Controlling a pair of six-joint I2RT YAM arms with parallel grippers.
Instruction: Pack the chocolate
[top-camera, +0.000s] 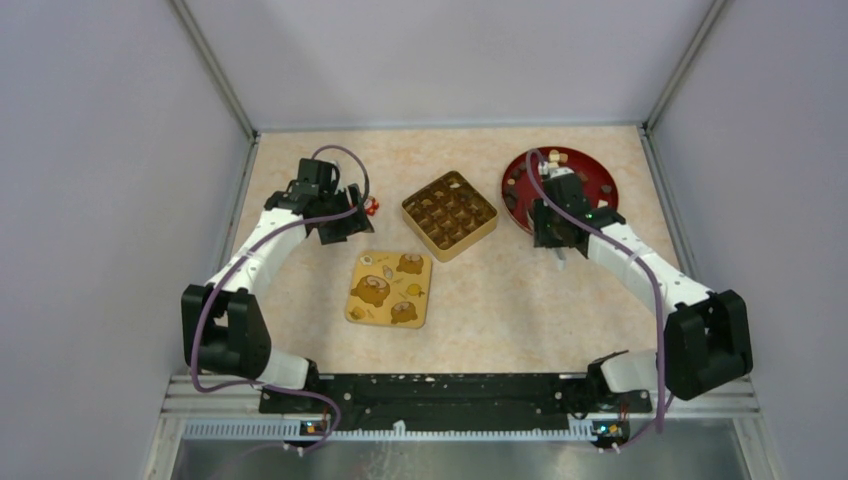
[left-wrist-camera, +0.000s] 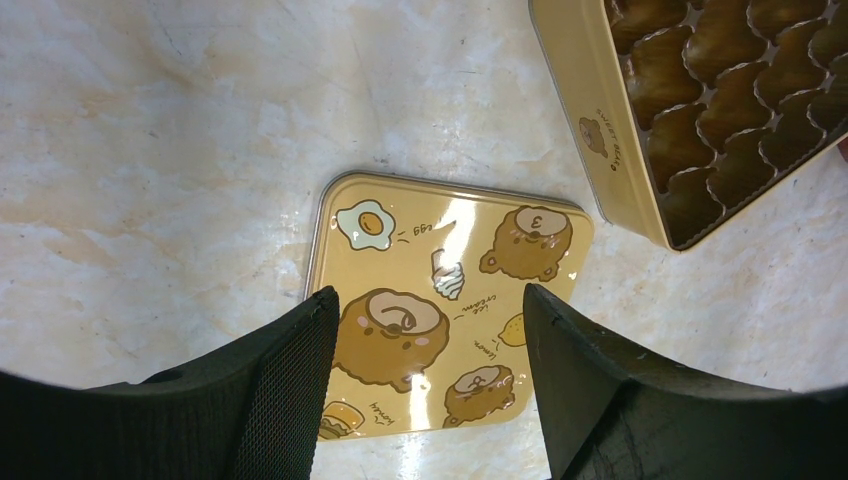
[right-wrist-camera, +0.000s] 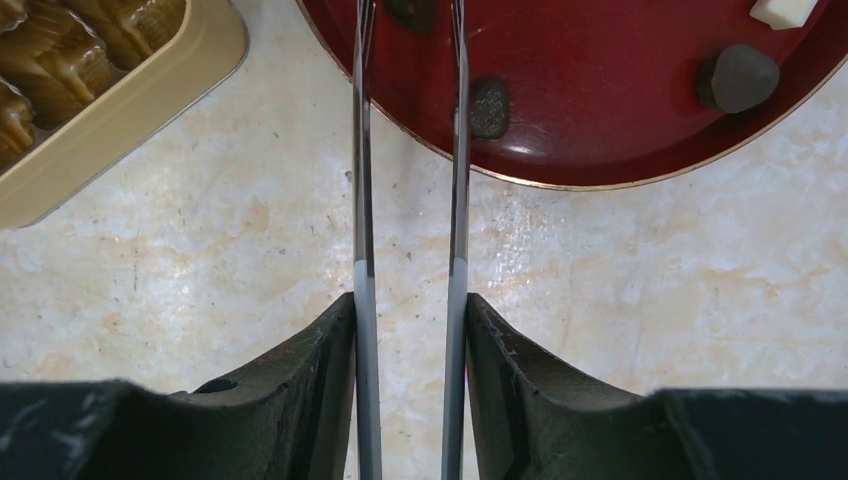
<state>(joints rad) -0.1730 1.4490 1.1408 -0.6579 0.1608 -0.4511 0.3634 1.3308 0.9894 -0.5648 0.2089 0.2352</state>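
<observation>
The chocolate lumps, mostly dark (right-wrist-camera: 738, 77) with a cream one (right-wrist-camera: 780, 10), lie on a round red plate (top-camera: 603, 183) at the back right, which also shows in the right wrist view (right-wrist-camera: 600, 120). My right gripper (top-camera: 553, 233) (right-wrist-camera: 410, 300) is shut on metal tweezers (right-wrist-camera: 361, 200) whose blades reach over the plate's rim. A dark lump (right-wrist-camera: 412, 10) sits between the blades at the frame's top edge; I cannot tell if it is pinched. My left gripper (top-camera: 338, 225) (left-wrist-camera: 430, 300) is open and empty above the yellow lid (left-wrist-camera: 450, 250).
A square gold tin (top-camera: 470, 240) with a brown moulded liner stands mid-table, between the plate and the lid (top-camera: 390, 288). Its wall shows in both wrist views (left-wrist-camera: 600, 130) (right-wrist-camera: 130, 110). A small red-and-white sweet (top-camera: 372, 207) lies beside my left gripper.
</observation>
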